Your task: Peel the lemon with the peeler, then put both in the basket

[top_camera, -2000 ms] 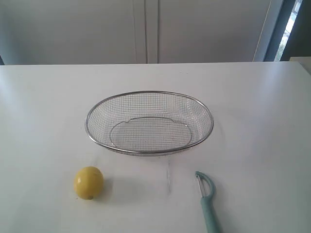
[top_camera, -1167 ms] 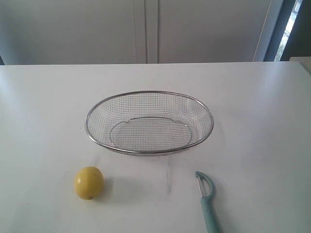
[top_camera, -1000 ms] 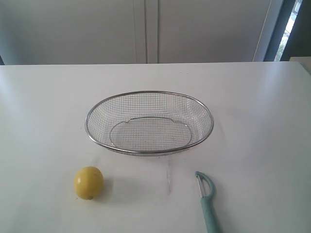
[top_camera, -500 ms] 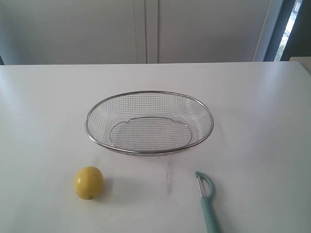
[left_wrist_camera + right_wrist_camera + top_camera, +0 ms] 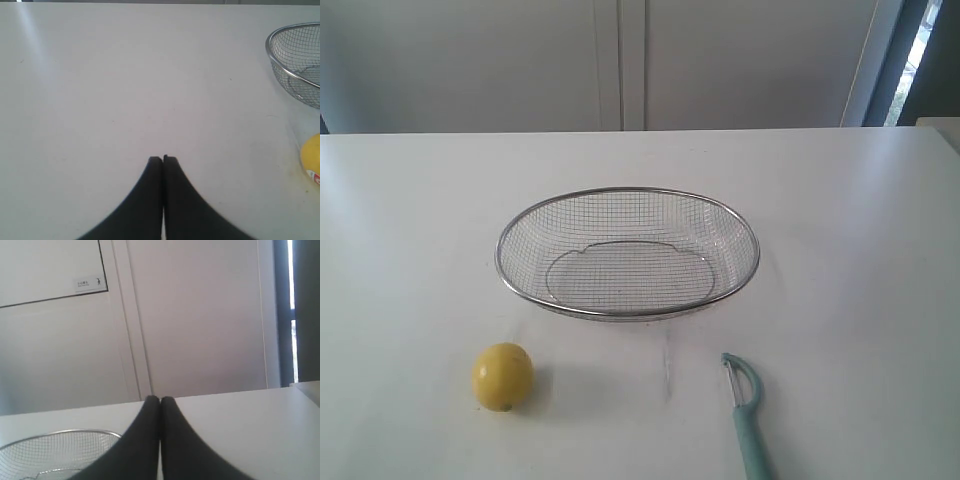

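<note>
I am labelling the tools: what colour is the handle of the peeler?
Pale teal. The peeler shows best in the exterior view, lying on the white table.

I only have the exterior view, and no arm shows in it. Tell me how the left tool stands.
Observer: The left tool is shut, fingers pressed together and holding nothing, with bare table ahead of it.
Operator: Now the right one.
Observer: The right tool is shut too and empty; the basket rim and the wall lie beyond it.
Operator: Report anything on the lemon that I can't see.
Observer: The left wrist view catches the lemon at its edge, and a small sticker with red print shows on its skin.
</note>
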You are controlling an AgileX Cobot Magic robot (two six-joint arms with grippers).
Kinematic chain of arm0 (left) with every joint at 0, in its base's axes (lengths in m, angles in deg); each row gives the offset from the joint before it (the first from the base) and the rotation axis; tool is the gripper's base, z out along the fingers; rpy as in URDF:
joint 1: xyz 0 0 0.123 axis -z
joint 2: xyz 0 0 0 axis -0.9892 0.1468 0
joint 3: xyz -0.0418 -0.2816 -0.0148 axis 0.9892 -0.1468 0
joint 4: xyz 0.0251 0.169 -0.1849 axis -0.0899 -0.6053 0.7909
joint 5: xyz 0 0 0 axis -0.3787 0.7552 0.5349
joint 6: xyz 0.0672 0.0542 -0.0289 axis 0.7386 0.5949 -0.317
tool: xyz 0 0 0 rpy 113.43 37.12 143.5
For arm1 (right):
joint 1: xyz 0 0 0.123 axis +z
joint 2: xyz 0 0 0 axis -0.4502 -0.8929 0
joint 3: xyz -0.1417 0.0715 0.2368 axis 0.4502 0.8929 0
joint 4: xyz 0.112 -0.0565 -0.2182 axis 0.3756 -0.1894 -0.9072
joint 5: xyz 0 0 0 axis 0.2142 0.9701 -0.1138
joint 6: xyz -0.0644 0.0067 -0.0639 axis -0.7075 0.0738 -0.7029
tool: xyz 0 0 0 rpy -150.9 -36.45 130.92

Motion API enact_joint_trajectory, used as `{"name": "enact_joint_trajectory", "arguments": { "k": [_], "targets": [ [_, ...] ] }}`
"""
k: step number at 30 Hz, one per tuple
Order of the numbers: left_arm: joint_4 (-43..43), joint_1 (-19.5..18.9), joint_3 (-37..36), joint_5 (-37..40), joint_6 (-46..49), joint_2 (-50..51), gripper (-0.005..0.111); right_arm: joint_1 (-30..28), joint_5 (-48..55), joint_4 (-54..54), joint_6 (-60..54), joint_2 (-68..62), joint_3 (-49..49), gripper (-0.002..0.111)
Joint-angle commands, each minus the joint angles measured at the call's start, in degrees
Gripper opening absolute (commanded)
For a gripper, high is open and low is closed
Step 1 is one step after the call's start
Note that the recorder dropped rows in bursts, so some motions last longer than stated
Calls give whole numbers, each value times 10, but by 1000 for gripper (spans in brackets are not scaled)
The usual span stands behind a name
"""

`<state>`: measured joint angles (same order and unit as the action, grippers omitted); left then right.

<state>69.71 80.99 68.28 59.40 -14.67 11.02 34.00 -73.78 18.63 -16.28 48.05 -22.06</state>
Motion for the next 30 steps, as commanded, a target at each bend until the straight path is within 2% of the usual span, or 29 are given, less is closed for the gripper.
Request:
{"name": "enact_joint_trajectory", "arguments": {
  "k": [1, 5, 9, 14, 19, 23, 30],
  "targets": [
    [1, 0, -3, 0, 0, -3, 0, 1, -21, 5, 48, 3, 3, 0],
    [1, 0, -3, 0, 0, -3, 0, 1, 4, 5, 142, 3, 3, 0],
    [1, 0, -3, 0, 0, -3, 0, 1, 134, 5, 223, 3, -15, 0],
    [1, 0, -3, 0, 0, -3, 0, 1, 147, 0, 224, -40, -48, 0],
    [1, 0, -3, 0, 0, -3, 0, 1, 196, 0, 139, -160, -131, 0],
    [1, 0, -3, 0, 0, -3, 0, 2, 320, 9, 13, -281, -236, 0],
    [1, 0, -3, 0, 0, -3, 0, 2, 533, 186, -246, -496, -372, 0]
  ]
}}
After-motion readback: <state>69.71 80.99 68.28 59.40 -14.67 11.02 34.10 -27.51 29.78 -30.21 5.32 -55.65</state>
